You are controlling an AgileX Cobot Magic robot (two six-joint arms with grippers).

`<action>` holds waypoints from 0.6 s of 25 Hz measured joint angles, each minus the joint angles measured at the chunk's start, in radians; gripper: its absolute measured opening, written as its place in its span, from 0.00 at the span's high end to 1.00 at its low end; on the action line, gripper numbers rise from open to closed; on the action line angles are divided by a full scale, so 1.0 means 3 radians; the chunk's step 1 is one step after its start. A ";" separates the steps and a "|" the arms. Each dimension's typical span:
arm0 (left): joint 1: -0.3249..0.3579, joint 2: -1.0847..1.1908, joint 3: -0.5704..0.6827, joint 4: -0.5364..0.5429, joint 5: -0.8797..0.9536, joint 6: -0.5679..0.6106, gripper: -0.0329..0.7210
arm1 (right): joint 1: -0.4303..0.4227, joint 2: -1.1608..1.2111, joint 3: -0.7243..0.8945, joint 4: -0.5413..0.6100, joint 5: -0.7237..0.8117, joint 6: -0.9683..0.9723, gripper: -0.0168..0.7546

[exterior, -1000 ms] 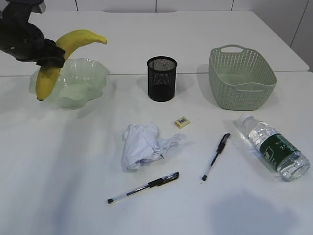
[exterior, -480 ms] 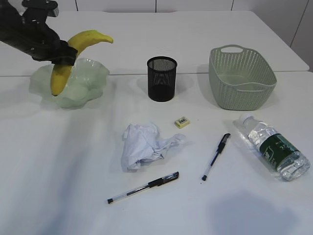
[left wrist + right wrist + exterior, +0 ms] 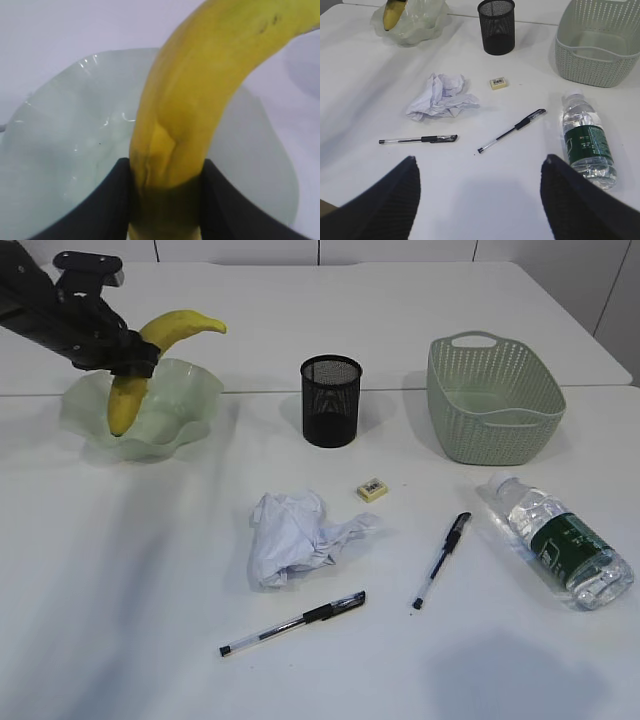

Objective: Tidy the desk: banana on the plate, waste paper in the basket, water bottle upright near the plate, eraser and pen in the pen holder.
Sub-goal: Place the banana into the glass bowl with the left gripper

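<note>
Yellow banana [image 3: 150,350] hangs tip-down over the pale green plate [image 3: 195,390], clamped across its middle by the left gripper [image 3: 135,358] so it can be lowered in. Right of the plate lie the water bottle [image 3: 565,548] and pens, within reach of the right gripper [image 3: 477,192], whose fingers stand wide apart, empty.

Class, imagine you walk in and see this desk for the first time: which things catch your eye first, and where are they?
The curved yellow banana stands out, clamped in the black left gripper above the pale green wavy-edged glass plate at the far left. Mid-table lies a crumpled white paper ball. At the right edge a clear plastic water bottle lies on its side.
</note>
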 joint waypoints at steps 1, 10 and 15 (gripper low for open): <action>0.0016 0.0028 -0.0019 0.0000 0.0000 0.0000 0.62 | 0.0000 0.0000 0.0000 0.0000 0.0000 0.0000 0.26; 0.0100 0.0174 -0.0059 0.0000 0.0000 -0.0007 0.62 | 0.0000 0.0000 0.0000 0.0000 0.0000 0.0000 0.26; 0.0100 0.0180 -0.0065 0.0000 0.0000 -0.0007 0.62 | 0.0000 0.0000 0.0000 0.0000 0.0000 0.0000 0.26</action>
